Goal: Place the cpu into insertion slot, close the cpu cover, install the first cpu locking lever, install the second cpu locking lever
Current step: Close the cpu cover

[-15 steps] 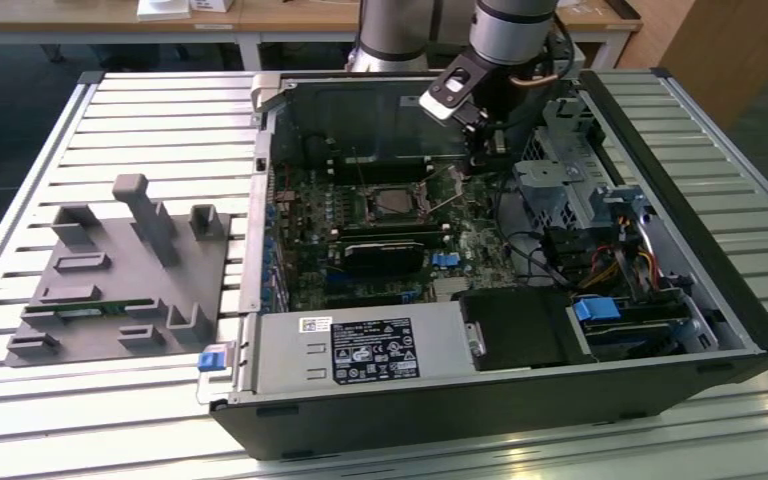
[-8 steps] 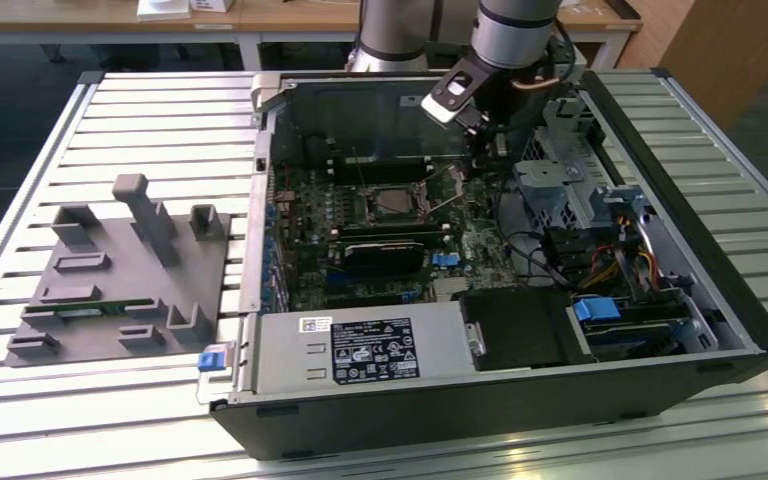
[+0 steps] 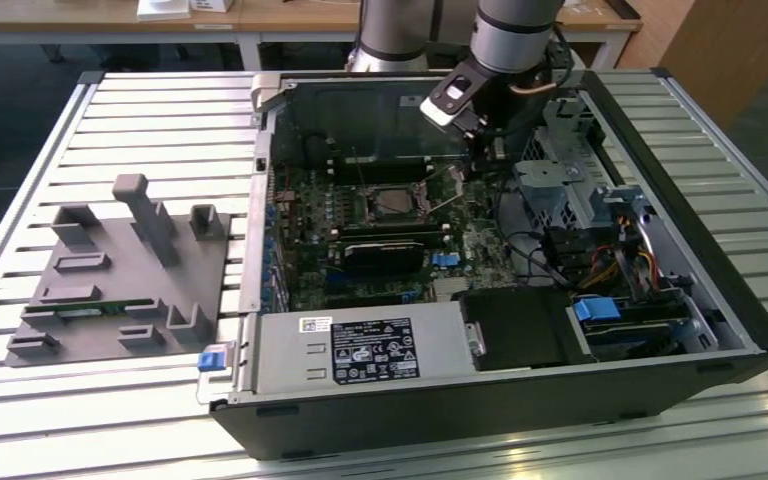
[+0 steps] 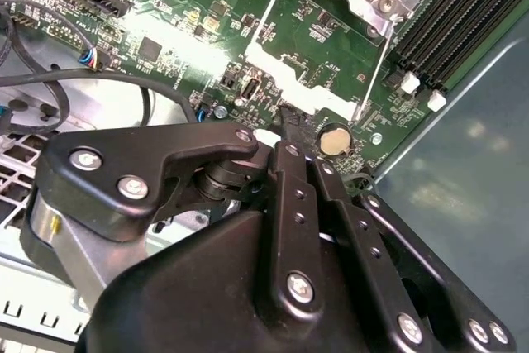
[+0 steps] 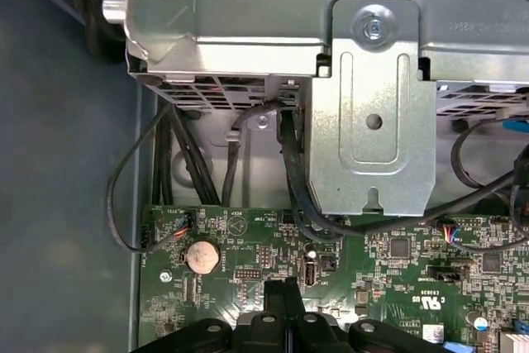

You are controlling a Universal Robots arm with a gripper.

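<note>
The cpu (image 3: 391, 204) sat in the insertion slot (image 3: 420, 206) mid-board. Working outward from the near side, I saw the grey power supply (image 3: 357, 350) at the front of the open case (image 3: 491, 425) on the slatted tabletop (image 3: 131, 110). Then came the green board (image 3: 364, 290), with the cpu cover (image 3: 391, 188) raised open beside the cpu. Just past it, toward the exterior view's right, my end effector (image 3: 470, 172) hung over the board, fingers pressed together with nothing visible between them.
</note>
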